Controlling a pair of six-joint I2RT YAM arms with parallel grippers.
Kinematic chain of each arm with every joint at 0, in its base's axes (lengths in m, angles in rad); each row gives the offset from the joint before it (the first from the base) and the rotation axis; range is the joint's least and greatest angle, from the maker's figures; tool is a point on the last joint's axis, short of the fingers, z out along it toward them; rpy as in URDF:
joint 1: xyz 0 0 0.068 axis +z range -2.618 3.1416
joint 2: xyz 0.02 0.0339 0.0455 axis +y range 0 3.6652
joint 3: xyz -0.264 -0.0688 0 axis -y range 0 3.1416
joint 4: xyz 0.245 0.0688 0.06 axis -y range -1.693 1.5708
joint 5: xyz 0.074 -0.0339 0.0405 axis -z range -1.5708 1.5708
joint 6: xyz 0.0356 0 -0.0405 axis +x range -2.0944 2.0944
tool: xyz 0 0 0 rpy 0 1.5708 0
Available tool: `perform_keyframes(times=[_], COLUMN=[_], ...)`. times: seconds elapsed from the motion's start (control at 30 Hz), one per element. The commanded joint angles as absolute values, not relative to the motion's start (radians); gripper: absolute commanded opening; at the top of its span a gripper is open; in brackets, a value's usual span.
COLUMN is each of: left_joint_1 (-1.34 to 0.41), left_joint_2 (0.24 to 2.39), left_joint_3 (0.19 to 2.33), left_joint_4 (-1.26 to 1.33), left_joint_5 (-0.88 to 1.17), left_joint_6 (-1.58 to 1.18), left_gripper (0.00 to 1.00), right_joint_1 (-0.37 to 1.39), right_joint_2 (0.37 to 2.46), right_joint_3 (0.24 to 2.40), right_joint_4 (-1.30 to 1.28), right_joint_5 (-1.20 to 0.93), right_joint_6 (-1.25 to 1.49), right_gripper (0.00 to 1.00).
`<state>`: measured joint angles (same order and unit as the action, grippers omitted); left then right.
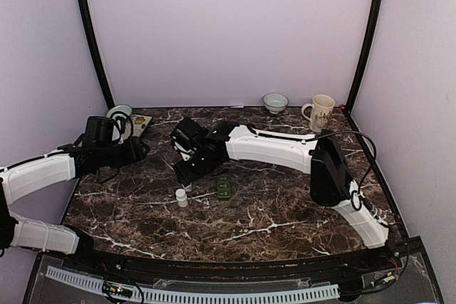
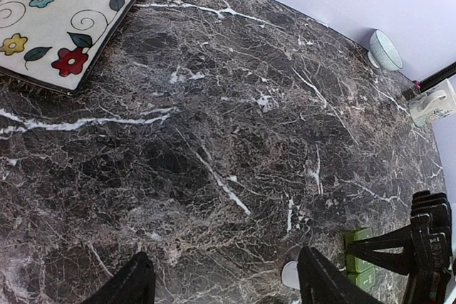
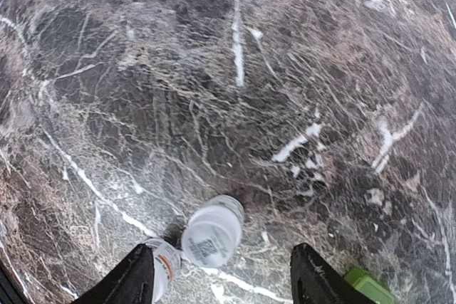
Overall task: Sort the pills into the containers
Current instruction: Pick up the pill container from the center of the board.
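The dark green compartment box (image 1: 226, 187) lies mid-table; its edge shows in the left wrist view (image 2: 358, 267) and a corner in the right wrist view (image 3: 369, 286). A small white bottle (image 1: 182, 197) stands left of it. In the right wrist view one white bottle (image 3: 211, 233) stands upright below my open right gripper (image 3: 224, 282), and a second bottle (image 3: 162, 265) sits partly behind its left finger. My right gripper (image 1: 187, 173) hovers over the bottles, empty. My left gripper (image 1: 142, 151) is open and empty (image 2: 228, 286), well left of the box. No loose pills show.
A flowered plate (image 2: 64, 33) with a bowl on it sits at the back left (image 1: 139, 124). A small bowl (image 1: 275, 102) and a mug (image 1: 320, 112) stand at the back right. Walls close the table on three sides.
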<state>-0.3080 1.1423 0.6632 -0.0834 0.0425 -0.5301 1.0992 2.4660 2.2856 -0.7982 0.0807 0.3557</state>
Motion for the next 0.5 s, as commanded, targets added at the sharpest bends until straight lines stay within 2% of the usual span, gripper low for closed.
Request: perform_keyframes(times=[0.0,0.2,0.47], left_joint_1=[-0.314,-0.323,-0.347], left_joint_2=[1.16,1.235,1.359], left_joint_3=[0.683,0.736,0.806], left_joint_4=[-0.069,-0.044,-0.038], left_joint_5=[0.071,0.101,0.144], left_joint_6=[-0.51,-0.489,-0.448], left_gripper=[0.72,0.72,0.73], right_joint_1=[1.073,1.044,1.032], right_joint_2=[2.361,2.248,2.224], right_joint_3=[2.239,2.084,2.049], right_joint_4=[-0.755,-0.719,-0.817], right_joint_5=[0.154,0.188,0.285], right_joint_6=[0.381,0.414,0.456], right_gripper=[0.68,0.69,0.74])
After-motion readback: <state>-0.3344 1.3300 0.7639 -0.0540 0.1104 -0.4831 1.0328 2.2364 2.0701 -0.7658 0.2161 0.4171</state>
